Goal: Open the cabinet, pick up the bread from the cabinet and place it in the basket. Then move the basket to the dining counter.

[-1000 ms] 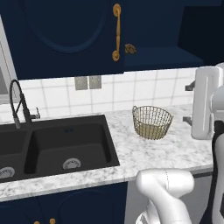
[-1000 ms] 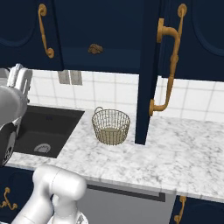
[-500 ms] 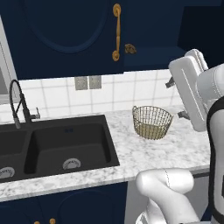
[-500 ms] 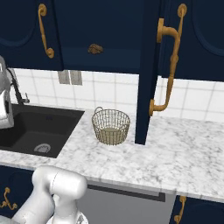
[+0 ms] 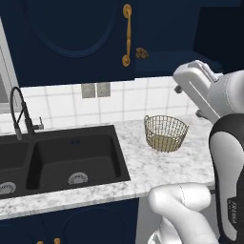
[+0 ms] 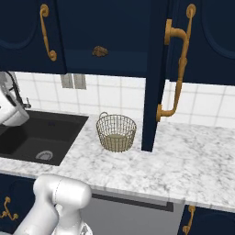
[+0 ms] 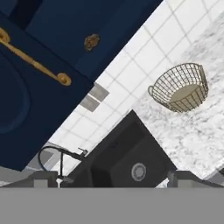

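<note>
The cabinet already stood open: its right door was swung out edge-on at the middle of the right base view, and a small brown bread sat on the shelf inside, in the upper left of that frame. In the hand view the bread lay near the top, left of centre, well apart from the gripper, whose two fingertips rose at the bottom edge, spread wide and holding nothing. The bread therefore lay ahead of and above the fingers; its long axis was too small to judge. The basket stood upright on the marble counter right of the black sink, below the shelf, with nothing visible in it. The reach into the cabinet looked like the next step.
</note>
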Robot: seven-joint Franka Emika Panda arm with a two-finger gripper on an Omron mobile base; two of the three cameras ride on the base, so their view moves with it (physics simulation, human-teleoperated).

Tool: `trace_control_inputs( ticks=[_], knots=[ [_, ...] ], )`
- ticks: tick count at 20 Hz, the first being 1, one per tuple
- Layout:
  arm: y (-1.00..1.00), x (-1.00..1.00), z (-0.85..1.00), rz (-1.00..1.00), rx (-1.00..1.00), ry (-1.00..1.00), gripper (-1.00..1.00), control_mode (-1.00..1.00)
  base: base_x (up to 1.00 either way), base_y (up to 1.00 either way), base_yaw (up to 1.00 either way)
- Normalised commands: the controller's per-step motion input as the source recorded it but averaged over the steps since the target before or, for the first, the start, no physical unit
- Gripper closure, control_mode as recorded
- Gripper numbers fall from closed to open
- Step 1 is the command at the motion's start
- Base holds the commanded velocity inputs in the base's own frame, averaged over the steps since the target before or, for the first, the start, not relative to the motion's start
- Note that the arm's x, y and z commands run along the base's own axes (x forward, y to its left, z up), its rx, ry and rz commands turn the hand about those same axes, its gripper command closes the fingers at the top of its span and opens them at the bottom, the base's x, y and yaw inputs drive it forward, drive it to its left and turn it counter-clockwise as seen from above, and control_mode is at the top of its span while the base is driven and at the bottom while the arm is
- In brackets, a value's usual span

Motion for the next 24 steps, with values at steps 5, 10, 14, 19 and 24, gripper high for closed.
trace_control_inputs(
  ticks=[5, 10, 14, 19, 24],
  knots=[
    [0.00, 0.05, 0.32, 0.13, -0.31, -0.02, -1.00, -1.00, 0.00, 0.00, 0.00],
    [0.03, 0.28, 0.28, 0.13, -0.25, 0.03, -1.00, -1.00, 0.00, 0.00, 0.00],
    [0.00, 0.39, 0.00, 0.11, -0.21, -0.11, -1.00, -1.00, 0.00, 0.00, 0.00],
    [0.00, 0.48, 0.22, 0.02, -0.13, -0.10, -1.00, -1.00, 0.00, 0.00, 0.00],
    [0.00, 0.49, 0.32, 0.00, -0.07, -0.04, -1.00, -1.00, 0.00, 0.00, 0.00]
  ],
)
